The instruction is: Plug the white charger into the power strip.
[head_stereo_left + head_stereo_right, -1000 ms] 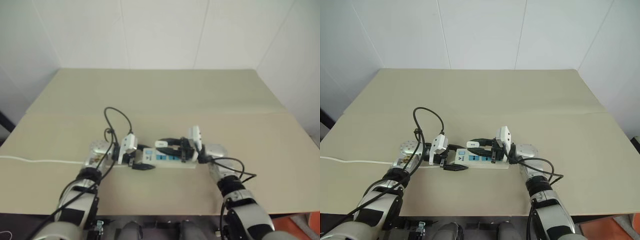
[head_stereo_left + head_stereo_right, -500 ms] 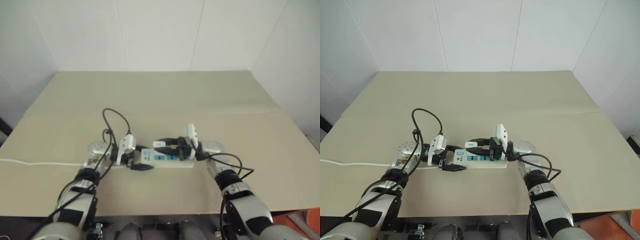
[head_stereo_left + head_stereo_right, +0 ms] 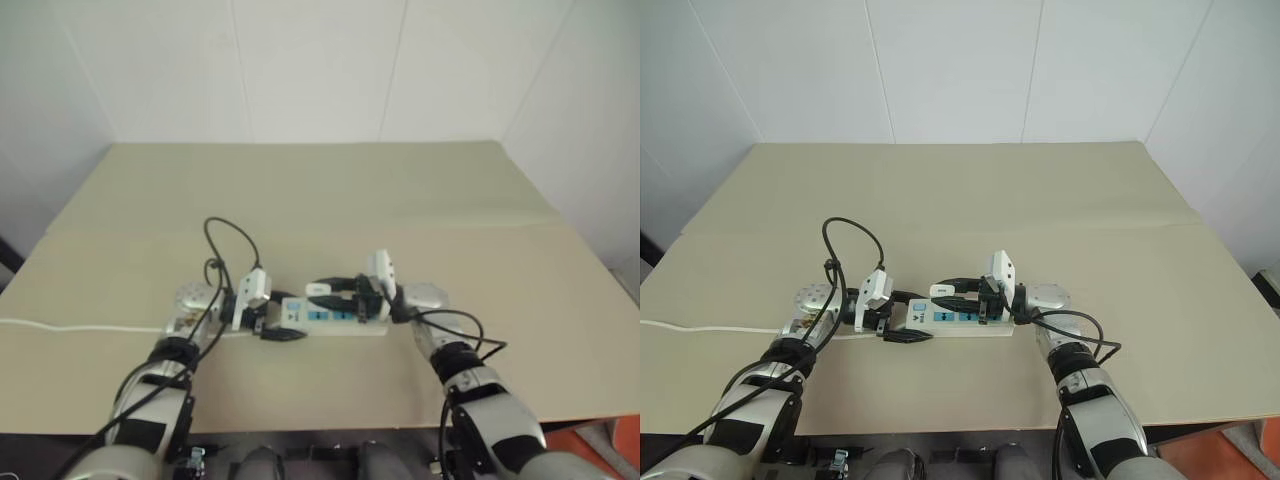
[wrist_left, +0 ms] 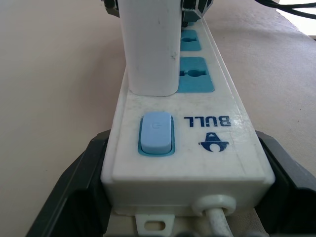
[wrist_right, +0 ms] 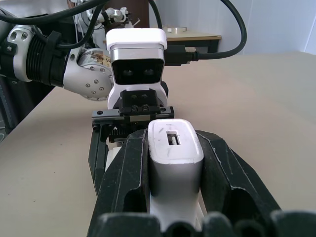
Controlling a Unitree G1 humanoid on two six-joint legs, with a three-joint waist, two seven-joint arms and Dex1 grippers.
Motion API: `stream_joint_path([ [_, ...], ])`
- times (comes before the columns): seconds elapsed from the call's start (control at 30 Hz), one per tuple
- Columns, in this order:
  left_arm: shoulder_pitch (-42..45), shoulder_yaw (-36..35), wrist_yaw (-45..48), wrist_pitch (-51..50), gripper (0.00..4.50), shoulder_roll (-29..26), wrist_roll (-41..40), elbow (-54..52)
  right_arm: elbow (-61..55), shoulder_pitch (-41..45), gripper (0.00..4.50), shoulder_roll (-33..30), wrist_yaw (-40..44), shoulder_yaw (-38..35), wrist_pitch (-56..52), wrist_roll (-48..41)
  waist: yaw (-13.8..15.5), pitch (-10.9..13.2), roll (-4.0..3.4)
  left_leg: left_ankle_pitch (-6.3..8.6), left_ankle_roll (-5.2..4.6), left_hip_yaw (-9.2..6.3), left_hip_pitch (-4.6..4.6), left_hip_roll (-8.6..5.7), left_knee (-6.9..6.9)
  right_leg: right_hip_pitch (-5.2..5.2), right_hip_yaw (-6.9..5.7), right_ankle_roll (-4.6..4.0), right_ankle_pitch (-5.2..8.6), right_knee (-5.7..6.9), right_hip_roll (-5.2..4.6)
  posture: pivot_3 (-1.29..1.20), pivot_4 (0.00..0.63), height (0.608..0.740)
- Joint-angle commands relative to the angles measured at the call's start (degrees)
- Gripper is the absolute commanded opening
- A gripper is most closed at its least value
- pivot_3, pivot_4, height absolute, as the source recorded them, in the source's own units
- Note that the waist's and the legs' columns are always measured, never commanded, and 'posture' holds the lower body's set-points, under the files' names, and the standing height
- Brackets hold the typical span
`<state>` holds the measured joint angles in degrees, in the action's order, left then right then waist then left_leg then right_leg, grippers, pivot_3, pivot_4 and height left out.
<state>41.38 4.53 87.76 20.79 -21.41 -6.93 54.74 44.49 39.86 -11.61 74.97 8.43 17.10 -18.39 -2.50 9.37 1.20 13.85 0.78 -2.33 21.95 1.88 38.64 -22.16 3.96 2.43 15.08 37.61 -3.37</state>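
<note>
Bare test room: beige table [image 3: 940, 190], plain white panelled walls [image 3: 960, 70]

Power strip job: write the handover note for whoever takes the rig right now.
Left gripper: shut on the switch end of the power strip, holding it on the table.
Right gripper: shut on the white charger.
Charger stands upright on the socket nearest the switch; whether its prongs are fully seated cannot be told.
Two blue sockets beyond it are free.
Left: confirm it is pushed home, then open both grippers and withdraw.
</note>
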Motion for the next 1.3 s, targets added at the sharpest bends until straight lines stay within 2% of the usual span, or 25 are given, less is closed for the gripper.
stream_joint_path([
  [0.03,-0.04,0.81,1.89,0.21,3.31,0.51,-0.58,-1.91,4.21,-3.19,2.12,-2.21,-4.09,1.67,-0.56,6.79,0.04,-0.04,0.05,0.00,0.00,0.00,0.00,0.00,0.00,0.00,0.00,0.00,0.00,0.00,0.00,0.00,0.150,0.740],
  [0.27,-0.10,0.83,1.89,0.21,3.31,0.61,-0.61,-1.87,2.83,-4.01,4.48,-2.24,-2.38,0.96,1.95,6.51,0.13,-0.08,0.12,0.00,0.00,0.00,0.00,0.00,-0.03,0.03,0.00,0.01,0.00,-0.06,0.00,0.00,0.150,0.740],
  [0.43,-0.10,0.60,1.47,-0.38,3.31,0.66,-0.83,-2.18,2.15,-4.35,4.48,-3.07,-0.50,0.73,3.16,6.15,0.19,-0.08,0.12,0.00,0.00,0.00,0.01,0.00,-0.04,0.03,0.00,0.01,0.01,-0.08,0.00,0.00,0.150,0.740],
  [0.5,0.18,-0.97,1.59,-2.16,4.09,1.07,-3.31,-4.21,1.56,-4.55,4.50,-3.69,0.24,0.73,3.04,6.01,0.28,-0.08,0.12,0.00,0.00,-0.01,0.02,0.00,-0.05,0.03,0.00,0.01,0.01,-0.09,0.00,0.00,0.150,0.740],
  [0.57,0.41,-2.01,2.22,-3.64,4.46,1.10,-5.30,-6.22,1.13,-4.68,4.50,-4.21,0.71,0.71,2.70,5.97,0.31,-0.08,0.13,0.00,0.00,-0.01,0.05,0.00,-0.05,0.03,0.00,0.01,0.01,-0.12,-0.01,0.00,0.150,0.740],
  [0.77,-2.41,-5.17,0.71,-2.21,4.46,-2.81,-8.20,-13.78,-4.00,-5.97,4.50,-6.55,1.55,-0.19,2.77,4.93,0.02,-0.08,0.12,0.00,0.00,-0.01,0.00,0.01,-0.10,0.02,0.00,0.00,0.01,-0.11,0.00,0.00,0.150,0.740],
  [0.87,-6.29,-6.86,0.98,-9.48,4.46,-6.43,-12.46,-24.09,-11.89,-8.80,4.50,-9.84,1.57,-1.50,2.33,3.72,0.07,-0.07,0.12,0.00,0.00,-0.01,0.02,0.01,-0.22,0.01,0.02,0.00,0.01,-0.21,-0.02,0.00,0.150,0.740],
  [0.93,-8.39,-7.55,2.21,-14.42,4.46,-10.15,-14.78,-29.44,-16.57,-10.83,4.50,-13.61,2.87,-2.72,1.47,2.57,0.22,-0.04,0.10,0.00,0.01,-0.03,0.08,0.03,-0.34,-0.02,0.01,0.00,0.01,-0.37,-0.02,0.00,0.150,0.740],
  [1.13,-13.51,-11.52,3.05,-11.06,4.46,-24.24,-12.79,-28.73,-31.36,-22.11,4.50,-31.78,4.83,-13.93,-4.17,-3.84,0.45,0.58,-0.44,0.00,0.01,0.02,0.35,-0.01,-0.41,-0.24,0.03,0.00,0.01,-0.53,-0.07,0.00,0.150,0.740],
  [1.3,-17.17,-13.87,3.96,-10.55,4.46,-29.91,-13.61,-28.04,-35.90,-29.10,4.50,-43.56,6.54,-22.37,-11.26,-7.87,0.07,0.69,-0.50,0.00,0.00,0.08,0.27,0.07,-0.56,-0.30,0.04,-0.06,0.04,-0.51,0.00,0.00,0.150,0.740],
])
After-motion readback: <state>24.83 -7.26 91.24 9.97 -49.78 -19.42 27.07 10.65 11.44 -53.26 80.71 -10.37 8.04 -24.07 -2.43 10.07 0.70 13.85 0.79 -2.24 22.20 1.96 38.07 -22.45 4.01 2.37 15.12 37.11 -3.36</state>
